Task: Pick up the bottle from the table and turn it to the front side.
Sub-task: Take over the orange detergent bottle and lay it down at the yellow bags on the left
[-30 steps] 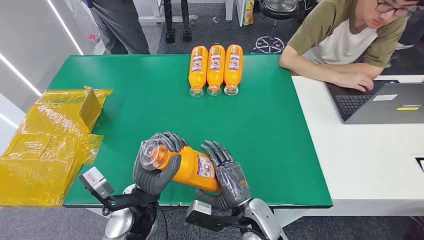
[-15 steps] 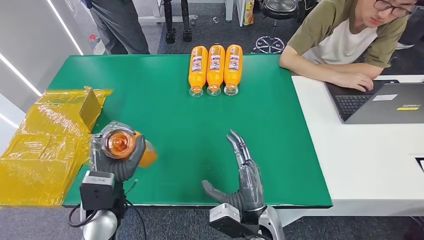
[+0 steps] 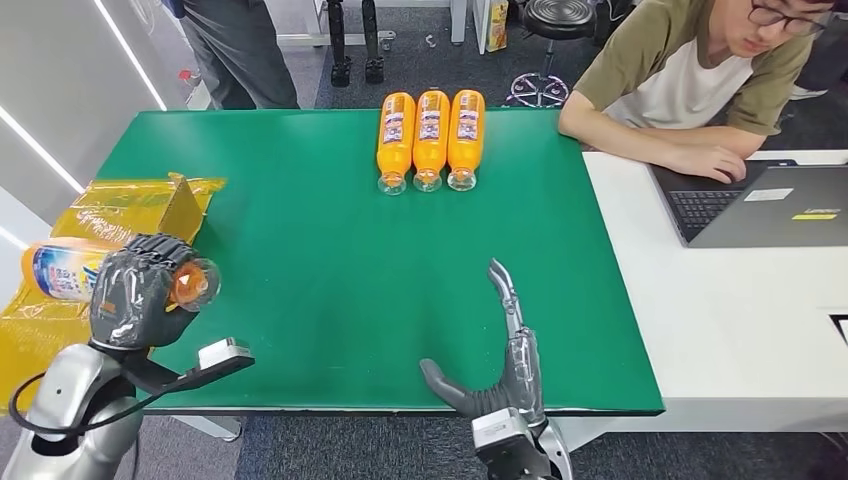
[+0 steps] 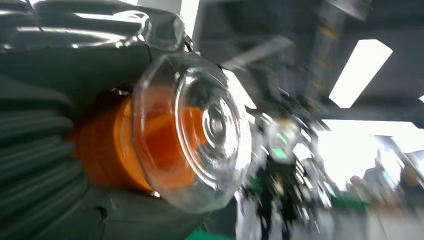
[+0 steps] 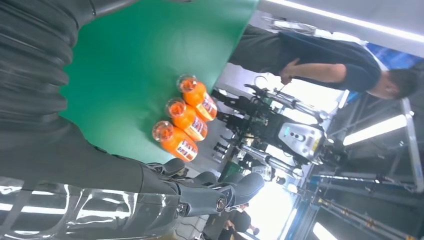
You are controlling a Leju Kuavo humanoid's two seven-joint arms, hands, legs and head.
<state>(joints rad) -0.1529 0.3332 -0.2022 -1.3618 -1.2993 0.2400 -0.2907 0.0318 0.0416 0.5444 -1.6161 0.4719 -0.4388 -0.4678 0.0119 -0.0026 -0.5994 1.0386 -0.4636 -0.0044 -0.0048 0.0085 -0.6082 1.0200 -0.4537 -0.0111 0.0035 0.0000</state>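
1. Four orange bottles are in view: three bottles [image 3: 431, 138] lie side by side at the green table's [image 3: 330, 250] far edge, clear caps toward the robot.
2. The held bottle [image 3: 62, 270] lies roughly level over the yellow wrapping [image 3: 85, 310] on the left part of the table, cap toward the table's middle.
3. The left hand [image 3: 135, 290] grips it near the cap.
4. The right hand [image 3: 500, 365] holds nothing, fingers extended and spread from the thumb.

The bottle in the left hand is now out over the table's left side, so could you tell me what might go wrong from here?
1. The left hand grips the bottle only near its clear cap, over the yellow packaging on the table's left side; a slip would probably drop it there.
2. The right hand is open and apart, so it cannot steady the bottle.
3. The left wrist view is blurred, so the label's facing may be hard to confirm.
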